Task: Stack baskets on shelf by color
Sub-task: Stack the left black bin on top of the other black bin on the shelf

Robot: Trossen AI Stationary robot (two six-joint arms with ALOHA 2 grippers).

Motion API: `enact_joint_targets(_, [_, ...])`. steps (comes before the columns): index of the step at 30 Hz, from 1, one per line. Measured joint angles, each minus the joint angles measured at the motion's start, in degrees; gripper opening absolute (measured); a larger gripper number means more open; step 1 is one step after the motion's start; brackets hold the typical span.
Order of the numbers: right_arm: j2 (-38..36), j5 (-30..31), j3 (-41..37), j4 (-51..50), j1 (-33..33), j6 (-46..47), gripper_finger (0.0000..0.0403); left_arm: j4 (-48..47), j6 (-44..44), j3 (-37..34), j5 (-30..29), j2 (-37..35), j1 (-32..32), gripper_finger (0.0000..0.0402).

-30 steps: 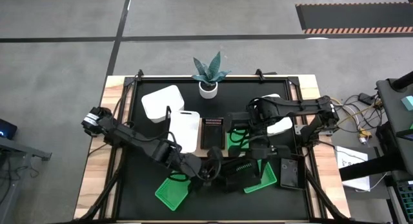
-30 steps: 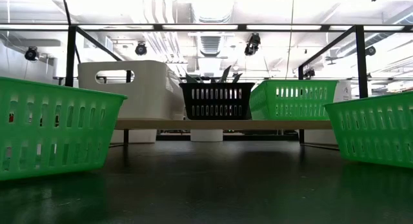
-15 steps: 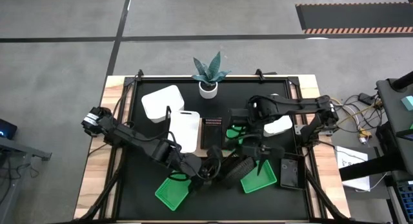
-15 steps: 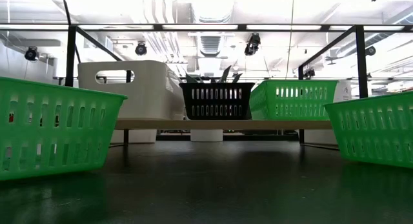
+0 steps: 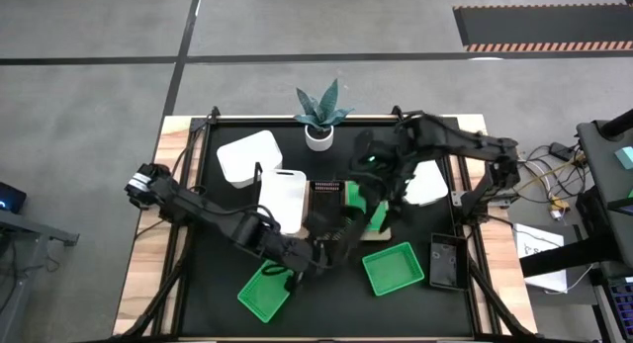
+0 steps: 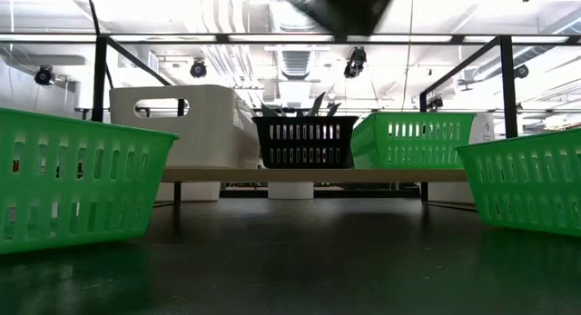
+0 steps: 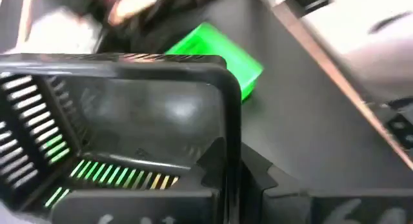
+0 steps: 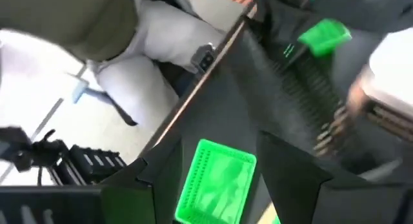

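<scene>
Your left claw (image 5: 331,232) is pinching a black basket (image 7: 116,133) while your right claw (image 5: 381,185) is hanging spread, so tilting could be making it slip.

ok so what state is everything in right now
left gripper: shut on held black basket
held black basket: lifted off the mat
right gripper: open, empty, over the shelf
shelf: carries white basket, black basket, green basket
loose green basket: upright on mat
second loose green basket: upright on mat
</scene>
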Motion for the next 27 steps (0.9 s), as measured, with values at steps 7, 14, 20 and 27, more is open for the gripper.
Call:
enact_joint_targets(7, [-6.5, 3.3, -3.5, 4.0, 0.4, 8.4, 0.0176, -16.8, -14.7, 7.2, -3.2, -0.1, 1.6, 0.0000])
enact_joint_targets(14, [-12.2, 10.5, -12.0, 11.7, 6.3, 12.0, 0.0173, -29.0, -24.2, 12.3, 0.3, -0.1, 6.1, 0.0000])
enact_joint_targets(20, [-17.9, 16.3, -24.3, 20.7, 11.9, 13.6, 0.0173, -31.0, -26.8, 14.2, 7.4, 3.0, 9.7, 0.0000])
enact_joint_targets(27, [-28.0, 26.9, -41.8, 39.0, 17.7, 17.1, 0.0173, -38.4, -27.8, 24.7, 7.6, 10.0, 9.7, 0.0000])
